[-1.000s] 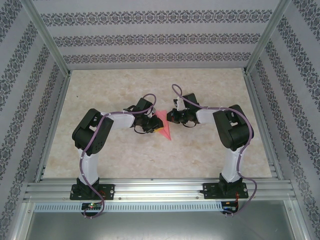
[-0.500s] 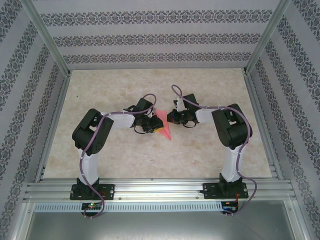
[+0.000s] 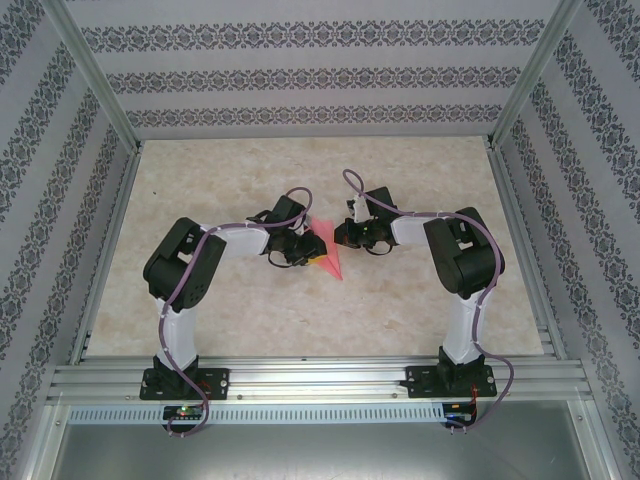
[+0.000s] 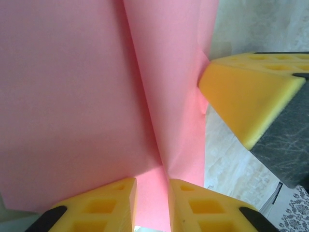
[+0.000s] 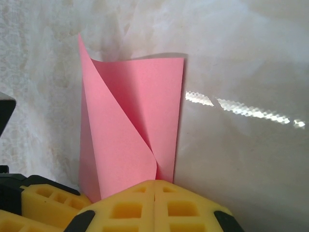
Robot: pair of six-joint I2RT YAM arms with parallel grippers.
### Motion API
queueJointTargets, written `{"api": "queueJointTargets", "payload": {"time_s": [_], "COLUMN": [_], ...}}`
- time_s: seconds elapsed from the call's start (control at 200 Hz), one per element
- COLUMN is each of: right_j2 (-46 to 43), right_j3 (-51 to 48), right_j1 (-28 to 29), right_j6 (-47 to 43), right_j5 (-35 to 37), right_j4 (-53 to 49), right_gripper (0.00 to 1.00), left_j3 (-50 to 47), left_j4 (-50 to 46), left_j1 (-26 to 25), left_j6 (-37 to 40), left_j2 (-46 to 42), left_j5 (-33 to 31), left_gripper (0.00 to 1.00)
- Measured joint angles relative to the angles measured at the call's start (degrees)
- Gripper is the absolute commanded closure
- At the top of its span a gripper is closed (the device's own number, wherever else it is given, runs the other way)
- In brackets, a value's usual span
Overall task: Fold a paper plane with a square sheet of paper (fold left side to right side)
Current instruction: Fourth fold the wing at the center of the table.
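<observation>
The square sheet of paper [image 3: 329, 260] is pink-red, partly folded, and lies on the table between my two grippers, with a point toward the near side. In the right wrist view one flap of the paper [image 5: 120, 140] curls up and over the flat part. My right gripper [image 5: 154, 183] is shut, its tips set against the paper's right edge. My left gripper [image 4: 152, 186] stands slightly open, and the paper's [image 4: 72, 96] raised fold runs down into the gap between its fingers. From above, the left gripper [image 3: 306, 252] covers the paper's left part and the right gripper [image 3: 341, 235] touches its far right.
The marbled table [image 3: 300, 310] has free room on all sides of the paper. Metal frame rails [image 3: 320, 378] run along the near edge, and patterned walls [image 3: 300, 80] enclose the back and sides. A yellow finger of the right gripper [image 4: 241, 92] touches the paper's edge.
Seen from above, the paper looks nearly the same as a second ago. Both arms have hardly moved.
</observation>
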Motion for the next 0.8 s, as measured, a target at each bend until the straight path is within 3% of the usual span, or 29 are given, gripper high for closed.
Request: {"api": "queueJointTargets", "payload": {"time_s": [0.36,0.799], "right_j2": [0.1,0.2], "right_j3": [0.5,0.9], "right_j1": [0.0,0.0], "right_j6": [-0.6,-0.7], "right_j5": [0.2,0.2], "right_j4": [-1.0,-1.6], "right_gripper": [0.96,0.96], "left_j3": [5.7,8.9], "left_j4": [-2.4,-3.4], "left_j1": [0.9,2.0], "left_j6": [1.3,1.7], "left_j2": [-1.5,4.4], "left_j5": [0.1,0.2], "left_gripper": [0.78,0.79]}}
